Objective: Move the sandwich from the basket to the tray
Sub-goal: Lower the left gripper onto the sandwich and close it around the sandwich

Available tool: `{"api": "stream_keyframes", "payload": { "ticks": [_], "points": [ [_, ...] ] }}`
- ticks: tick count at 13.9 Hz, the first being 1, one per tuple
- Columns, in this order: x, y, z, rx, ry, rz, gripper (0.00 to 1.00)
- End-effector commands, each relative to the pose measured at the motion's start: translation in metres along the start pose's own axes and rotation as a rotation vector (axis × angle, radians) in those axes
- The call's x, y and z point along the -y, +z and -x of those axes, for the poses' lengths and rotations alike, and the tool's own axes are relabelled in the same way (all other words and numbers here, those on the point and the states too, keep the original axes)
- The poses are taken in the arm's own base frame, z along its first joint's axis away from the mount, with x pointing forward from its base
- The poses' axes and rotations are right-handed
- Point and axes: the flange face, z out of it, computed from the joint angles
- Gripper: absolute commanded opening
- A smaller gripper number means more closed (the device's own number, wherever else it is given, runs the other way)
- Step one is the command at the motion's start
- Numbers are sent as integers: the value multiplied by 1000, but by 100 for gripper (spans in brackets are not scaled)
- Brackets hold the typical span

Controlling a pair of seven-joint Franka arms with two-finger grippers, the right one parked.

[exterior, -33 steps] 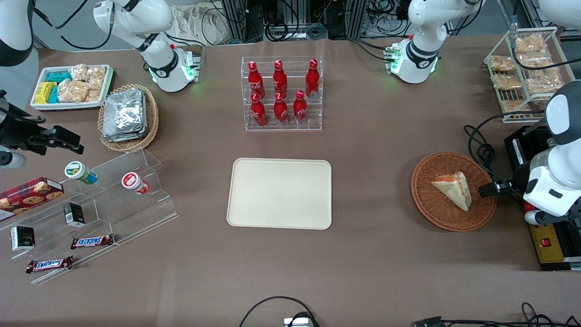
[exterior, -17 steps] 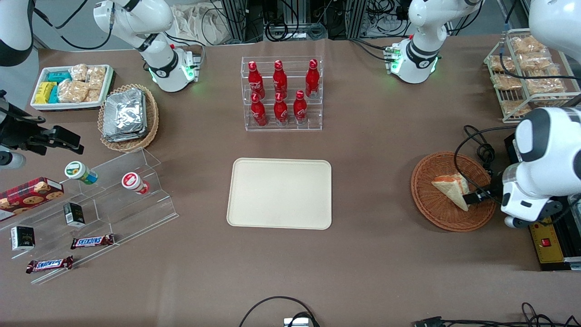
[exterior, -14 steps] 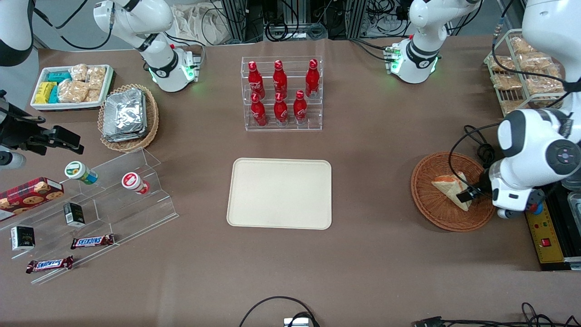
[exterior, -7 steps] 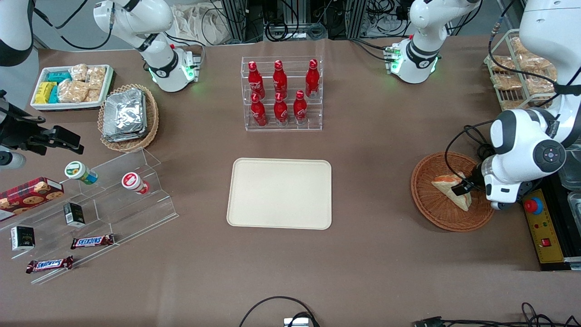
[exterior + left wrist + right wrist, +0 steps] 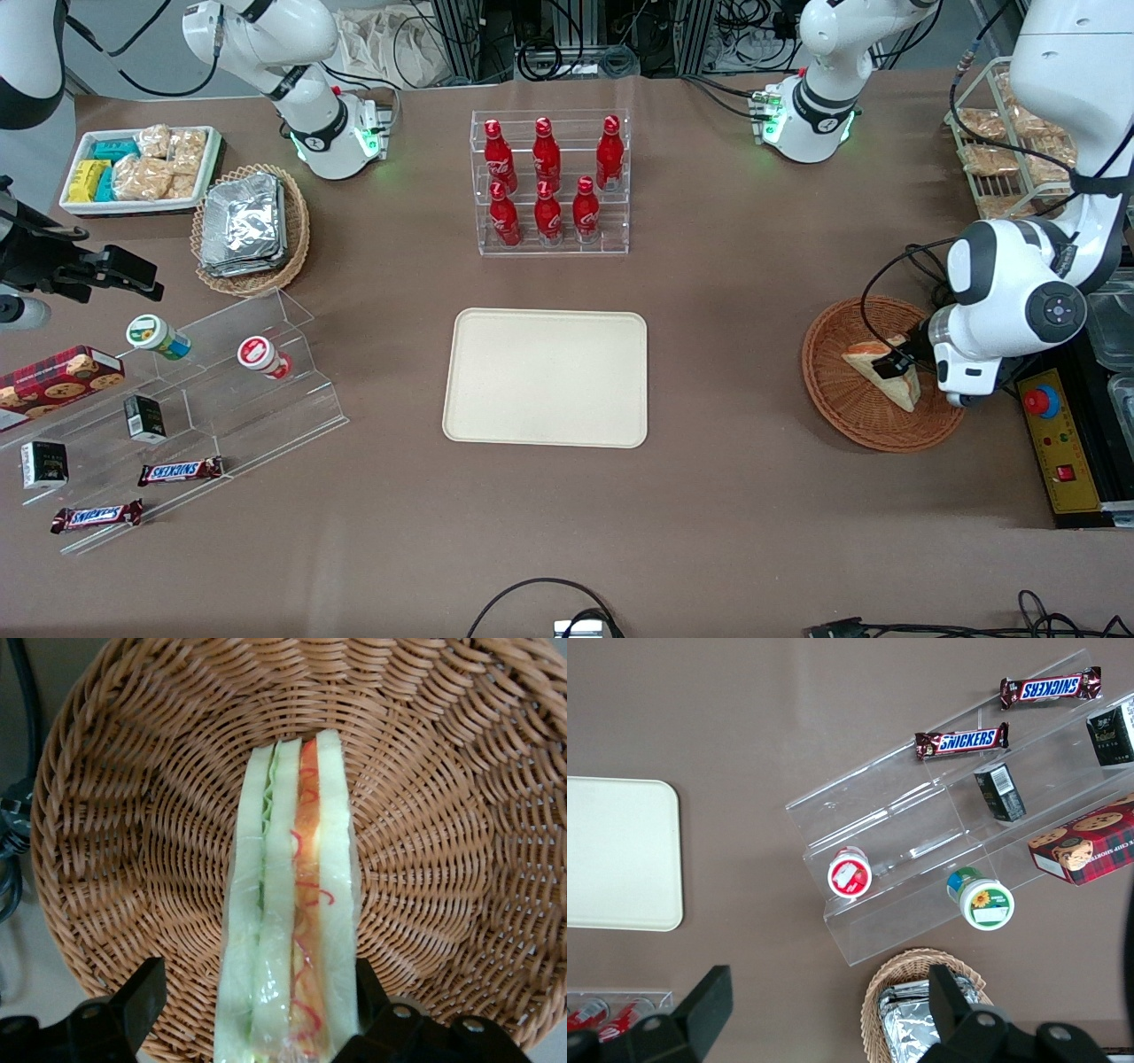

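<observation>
The sandwich (image 5: 897, 386), a cream wedge with an orange-red stripe, lies in the round reddish-brown wicker basket (image 5: 833, 399) toward the working arm's end of the table. My left gripper (image 5: 895, 361) is low over the sandwich and open. In the left wrist view the wrapped sandwich (image 5: 292, 904) runs between the two black fingers (image 5: 142, 1001). One finger sits close against the bread, while the other stands apart from it over the basket weave (image 5: 106, 859). The cream tray (image 5: 545, 377) lies bare at the table's middle.
A black box with a red button (image 5: 1045, 400) and cables (image 5: 943, 292) sit beside the basket. A wire rack of bagged snacks (image 5: 1001, 159) and an acrylic rack of red bottles (image 5: 549, 182) stand farther from the camera. An acrylic stepped display (image 5: 221, 390) is toward the parked arm's end.
The left arm has swung in from the table's end over the basket. Its gripper has come down over the sandwich and now straddles it. The sandwich has not moved.
</observation>
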Motion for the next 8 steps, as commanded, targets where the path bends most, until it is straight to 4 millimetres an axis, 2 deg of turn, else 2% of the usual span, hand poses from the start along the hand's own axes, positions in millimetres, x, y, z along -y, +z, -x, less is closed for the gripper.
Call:
{"api": "stream_keyframes", "payload": {
  "ticks": [1,3,5,8],
  "points": [
    [1,1,1,-5,-21,12,90],
    [1,-2,0,-10,-19,12,80],
    [1,-9,-2,-22,-16,13,57],
    [-2,-34,-9,-50,-15,20,9]
  ]
}}
